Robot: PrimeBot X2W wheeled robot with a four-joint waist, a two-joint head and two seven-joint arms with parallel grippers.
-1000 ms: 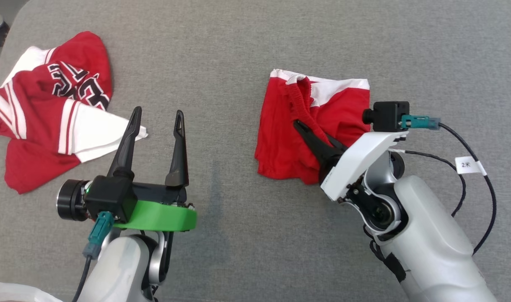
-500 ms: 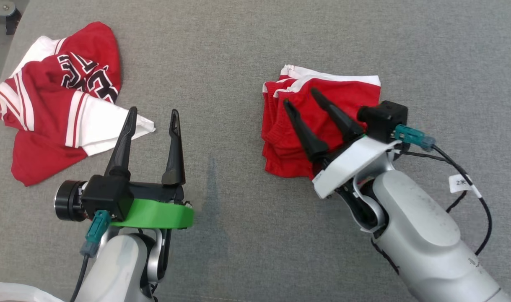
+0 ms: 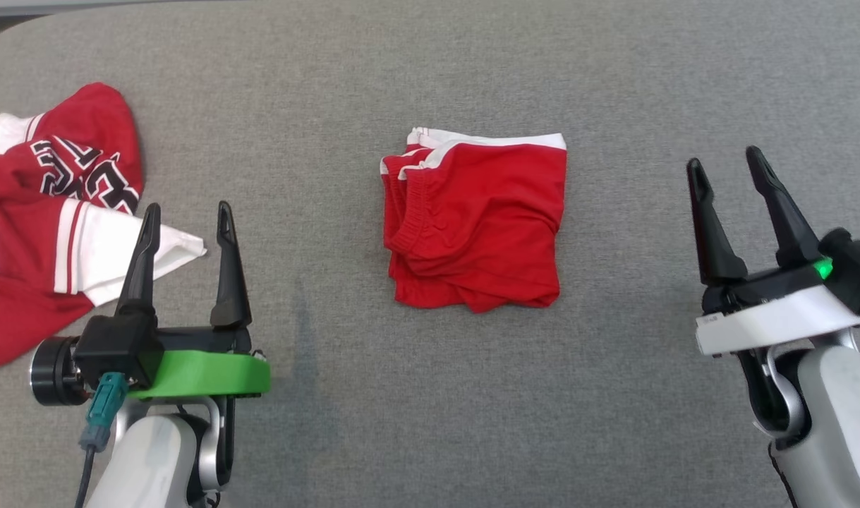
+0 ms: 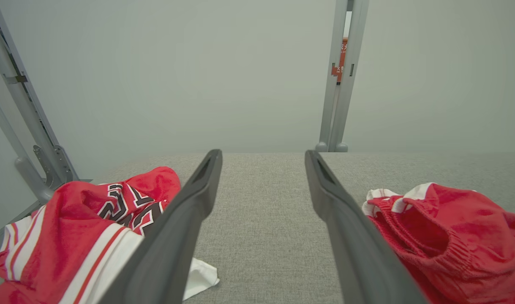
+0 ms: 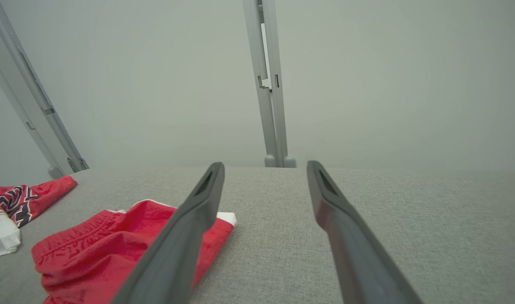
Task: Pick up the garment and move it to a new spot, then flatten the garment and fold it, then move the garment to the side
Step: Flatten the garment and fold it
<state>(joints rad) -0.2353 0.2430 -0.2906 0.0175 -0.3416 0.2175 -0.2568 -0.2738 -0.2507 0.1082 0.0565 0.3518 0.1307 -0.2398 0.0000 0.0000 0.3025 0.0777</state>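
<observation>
The right gripper (image 3: pixel 724 159), fingers apart, had let go of the folded red shorts (image 3: pixel 475 226), mid gray table (image 3: pixel 430 409), and backed off to their 3 o'clock, so moving them aside seemed next.

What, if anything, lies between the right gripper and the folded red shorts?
Nothing visible does. Only bare grey surface separates the open right gripper from the folded red shorts. The red and white jersey lies on the shorts' far side, by the left gripper.
</observation>
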